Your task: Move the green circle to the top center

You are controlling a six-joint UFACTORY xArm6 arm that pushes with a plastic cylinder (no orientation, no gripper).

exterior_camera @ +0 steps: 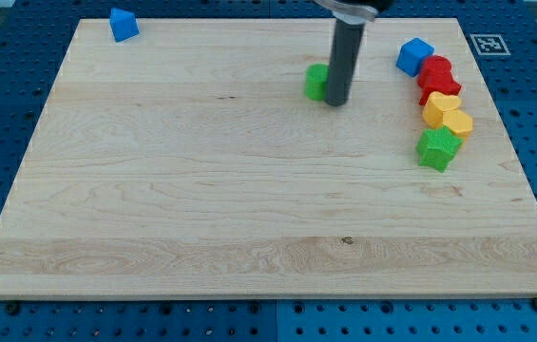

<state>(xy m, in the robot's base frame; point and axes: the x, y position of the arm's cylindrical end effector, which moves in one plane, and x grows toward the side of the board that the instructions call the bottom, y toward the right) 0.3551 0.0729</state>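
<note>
Wooden counter [201, 190] on a blue pegboard base [2, 114]. My tip [335, 102] is down on the counter near the top edge, a bit right of center. The tool is a plain dark rod, no jaws, so nothing to open or close and nothing gripped. The green circle [316, 82] sits just left of my tip, touching or nearly touching the rod, partly hidden behind it; near the top edge, slightly right of center.

Blue block [124, 25], wedge-like shape, at the top left corner. Cluster by the right edge, upper part: blue block [414, 56] on top, then two red blocks, the upper one touching it, two yellow blocks [448, 114] pressed together below, then a green star-like block [437, 149] at the bottom of the line. Cluster is well apart from my tip.
</note>
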